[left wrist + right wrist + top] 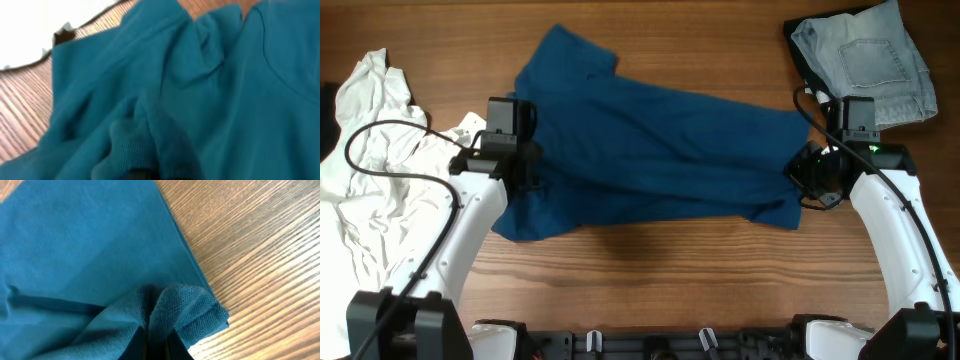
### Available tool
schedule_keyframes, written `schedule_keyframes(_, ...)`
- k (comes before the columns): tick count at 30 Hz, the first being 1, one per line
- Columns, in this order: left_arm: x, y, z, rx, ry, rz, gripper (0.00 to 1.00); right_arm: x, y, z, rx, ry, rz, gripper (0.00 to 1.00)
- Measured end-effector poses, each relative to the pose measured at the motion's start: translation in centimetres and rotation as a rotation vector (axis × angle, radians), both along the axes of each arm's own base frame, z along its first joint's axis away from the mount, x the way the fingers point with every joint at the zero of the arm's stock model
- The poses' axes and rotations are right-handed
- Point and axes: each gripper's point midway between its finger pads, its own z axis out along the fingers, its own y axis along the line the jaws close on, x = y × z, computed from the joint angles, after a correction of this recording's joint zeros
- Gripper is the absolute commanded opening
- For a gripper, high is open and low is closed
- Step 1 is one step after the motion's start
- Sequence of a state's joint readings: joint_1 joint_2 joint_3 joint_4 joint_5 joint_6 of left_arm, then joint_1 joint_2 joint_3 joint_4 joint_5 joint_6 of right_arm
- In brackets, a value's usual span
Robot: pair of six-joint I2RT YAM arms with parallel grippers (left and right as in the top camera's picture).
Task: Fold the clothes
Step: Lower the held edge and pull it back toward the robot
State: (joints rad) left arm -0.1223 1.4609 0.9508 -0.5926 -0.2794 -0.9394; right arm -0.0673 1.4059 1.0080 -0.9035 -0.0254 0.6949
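The deep-blue T-shirt (660,140) lies spread on the wooden tabletop (700,280). The left gripper (528,162) is clenched on the T-shirt's left edge, fabric bunched in it; the right gripper (802,172) pinches its right edge. A crumpled white shirt (370,190) lies left of the T-shirt, and jeans (868,62) lie beyond its right end

Deep-blue T-shirt (660,150), white shirt (370,180), pale-blue jeans (865,60).

Robotics lab tabletop: wood-grain table (660,262), two cabled robot arms (470,215).
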Motion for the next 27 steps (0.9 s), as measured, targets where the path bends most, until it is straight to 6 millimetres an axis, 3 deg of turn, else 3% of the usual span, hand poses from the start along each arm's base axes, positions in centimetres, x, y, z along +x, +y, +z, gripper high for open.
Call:
schedule_keyframes(4, 0.2, -0.3, 0.1, -0.015, -0.008, -0.007, 0.04, -0.5, 0.1, 0.1, 0.0, 0.024, 0.007, 0.04)
schedule_keyframes(9, -0.4, -0.2, -0.2, -0.005, 0.024, -0.023, 0.04, -4.3, 1.0, -0.4, 0.008, 0.182, 0.037, 0.04)
schedule_keyframes(12, -1.1, -0.1, -0.4, 0.003, 0.055, -0.03, 0.04, -4.7, 1.5, -0.4, -0.034, 0.197, 0.075, 0.04)
schedule_keyframes(15, -1.8, -0.1, 1.5, 0.008, 0.034, -0.046, 0.04, -4.6, 1.5, 1.1, -0.103, 0.161, 0.109, 0.04)
schedule_keyframes(16, -2.2, 0.0, 2.6, 0.007, 0.016, -0.047, 0.04, -4.3, 1.5, 2.6, -0.123, 0.122, 0.116, 0.04)
schedule_keyframes(18, -3.0, 0.1, 6.8, -0.001, -0.081, -0.049, 0.04, -4.0, 1.4, 5.2, -0.147, 0.046, 0.117, 0.04)
schedule_keyframes(22, -6.9, 0.6, 10.5, -0.006, -0.132, -0.048, 0.04, -6.3, 0.9, 7.4, -0.16, 0.036, 0.105, 0.04)
schedule_keyframes(27, -12.7, 0.9, 11.1, -0.032, -0.074, -0.036, 0.04, -10.9, 1.0, 7.5, -0.136, 0.162, 0.112, 0.04)
